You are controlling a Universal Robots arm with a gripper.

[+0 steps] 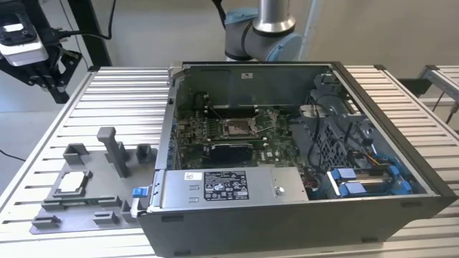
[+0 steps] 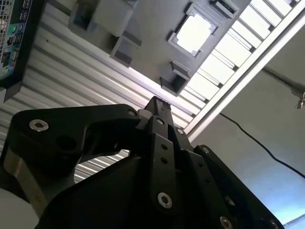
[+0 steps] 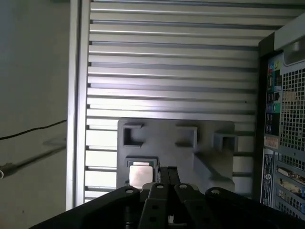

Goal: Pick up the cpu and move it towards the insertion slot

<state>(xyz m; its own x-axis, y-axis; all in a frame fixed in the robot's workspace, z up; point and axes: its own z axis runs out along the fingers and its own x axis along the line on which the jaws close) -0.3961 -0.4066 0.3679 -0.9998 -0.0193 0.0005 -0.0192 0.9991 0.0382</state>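
The cpu [image 1: 72, 184] lies silvery face up in a square nest on the grey fixture plate [image 1: 93, 215], at the exterior view's left, to the left of the computer case. It also shows in both wrist views, cpu [image 2: 194, 33] and cpu [image 3: 141, 174]. My gripper [image 1: 56, 88] hangs above the far part of the fixture plate, near the cpu. Its black fingers [image 2: 157, 107] are pressed together with nothing between them, as the gripper [image 3: 167, 172] also shows. The insertion slot [image 1: 237, 127] sits on the green board inside the open case.
The open computer case [image 1: 301, 215] takes up the middle and right of the ribbed metal table [image 1: 122, 91]. Grey upright blocks [image 1: 115, 153] rise from the fixture plate beside the cpu. A power supply [image 1: 222, 185] and blue-tabbed drive bay [image 1: 366, 180] line the case's front.
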